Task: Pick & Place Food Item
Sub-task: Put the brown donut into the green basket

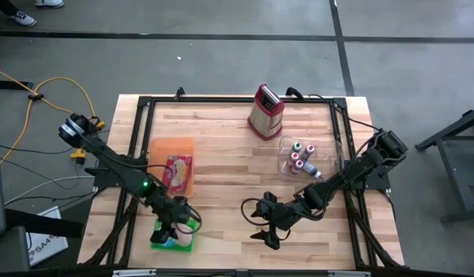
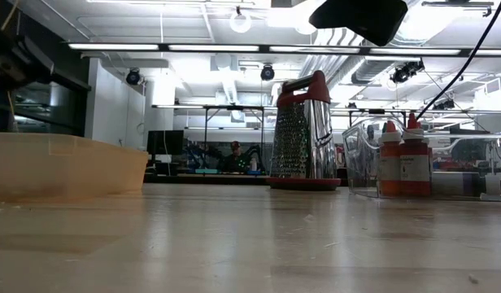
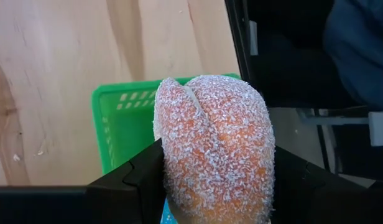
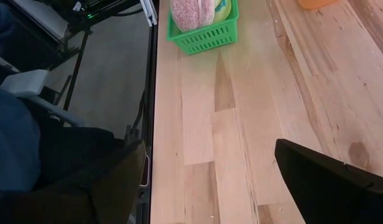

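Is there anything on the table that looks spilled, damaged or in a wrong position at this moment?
Nothing stands out. The left gripper holds a sugar-coated pastry over the green basket at the table's near edge. The right gripper waits open above bare wood. The grater stands upright and the bottles sit in their clear bin.

Box grater (image 1: pixel 266 112) upright near table's far edge; clear bin (image 1: pixel 285 146) of red-capped bottles (image 1: pixel 302 160) just beside

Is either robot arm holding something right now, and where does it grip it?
The left pincer grips a sugared doughnut by its sides, above the green basket. The right pincer is open, empty.
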